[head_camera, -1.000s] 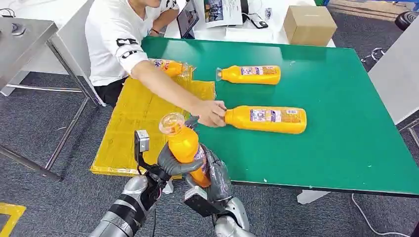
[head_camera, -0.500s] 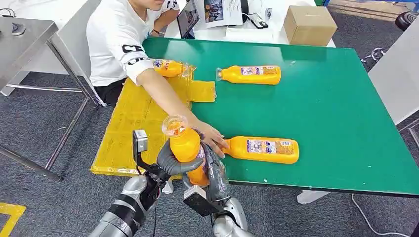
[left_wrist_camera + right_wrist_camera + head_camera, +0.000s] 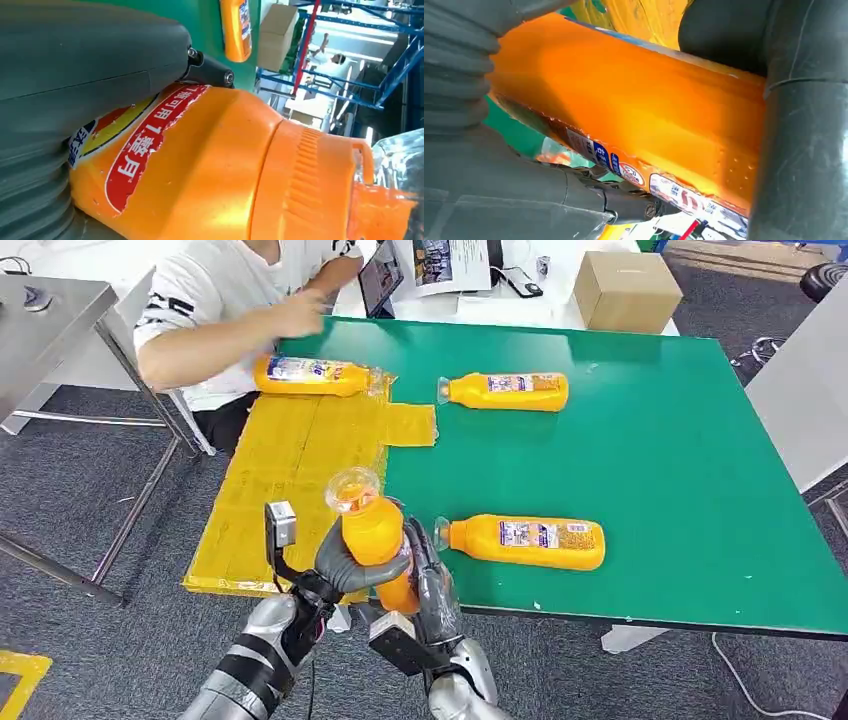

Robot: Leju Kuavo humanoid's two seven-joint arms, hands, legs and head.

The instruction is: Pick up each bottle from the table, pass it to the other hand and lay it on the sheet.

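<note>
- The left hand grips one upright orange plastic bottle with a clear cap (image 3: 372, 530) at the near edge of the green table (image 3: 680, 460).
- Left hand (image 3: 348, 570): thumb and fingers wrapped round the bottle's body.
- Right hand (image 3: 432, 585): fingers opening to let go of the lower part, from the opposite side.
- Two more orange bottles lie flat on the table: near one (image 3: 525, 541), far one (image 3: 505, 391).
- A fourth bottle (image 3: 312, 374) lies on the yellow sheet (image 3: 290, 470), beside a person's arm (image 3: 215, 330).
</note>
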